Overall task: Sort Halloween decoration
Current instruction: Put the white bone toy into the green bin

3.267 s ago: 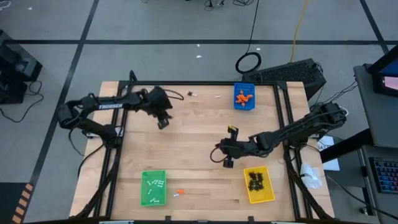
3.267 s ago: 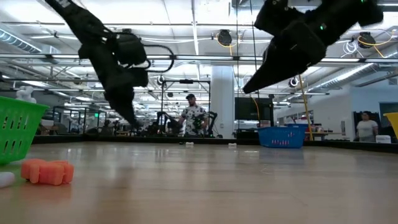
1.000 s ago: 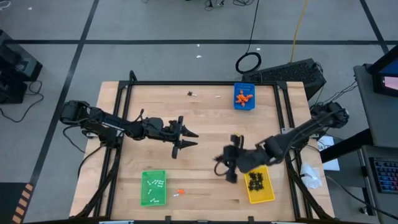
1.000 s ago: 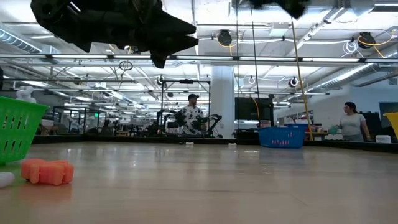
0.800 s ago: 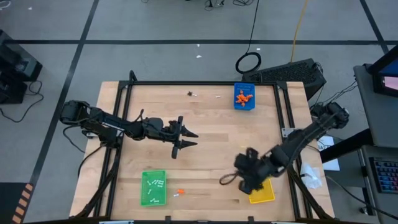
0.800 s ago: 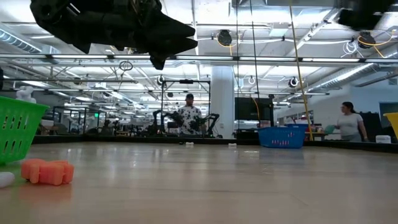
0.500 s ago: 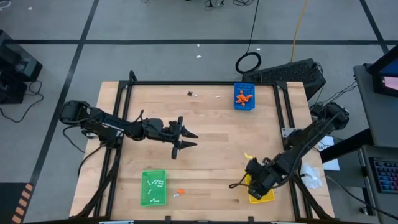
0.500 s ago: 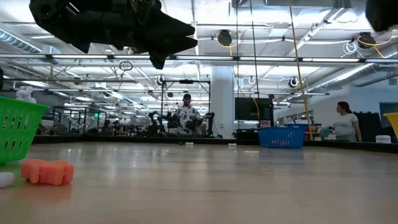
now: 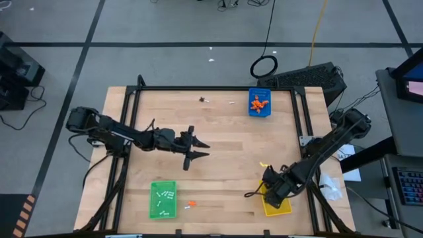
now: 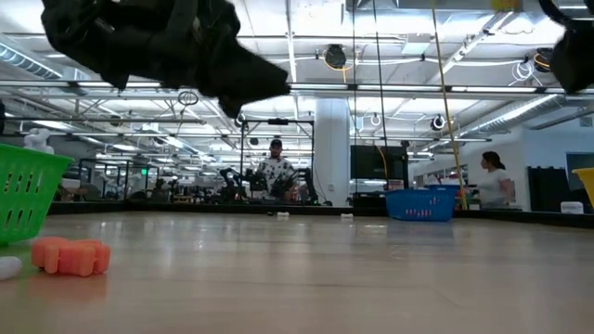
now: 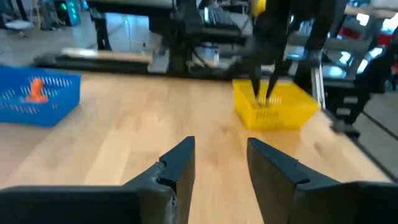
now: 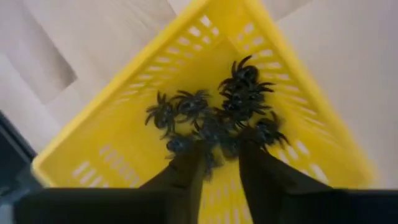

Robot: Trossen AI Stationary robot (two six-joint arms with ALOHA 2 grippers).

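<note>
My right gripper point(image 12: 221, 163) points down into the yellow tray point(image 12: 112, 143), open. Its fingertips stand over a heap of black spiders point(image 12: 230, 112). From above it covers much of the tray point(image 9: 277, 207). The left wrist view shows it from the side point(image 11: 267, 94). My left gripper point(image 9: 203, 148) hovers open over the table's middle, pointing at the right edge, with nothing between its fingers point(image 11: 214, 158). An orange lump point(image 9: 192, 203) and a white bone point(image 9: 186, 207) lie on the table beside the green tray point(image 9: 163, 199). The low view shows them close up point(image 10: 71, 256). My right gripper comes at the spider heap from above with its fingers point(image 12: 186, 171) apart. I cannot tell whether the fingertips touch a spider; no spider shows pinched between them.
The blue tray point(image 9: 260, 103) with orange lumps stands at the far edge. White bones lie in the green tray. Two tiny bits point(image 9: 203, 100) lie near the far edge. Bare wood lies between the trays. People stand in the room beyond the table point(image 10: 490, 181).
My right gripper has swung from the middle of the table toward the near right, come down over the yellow tray and tipped until it points down into it.
</note>
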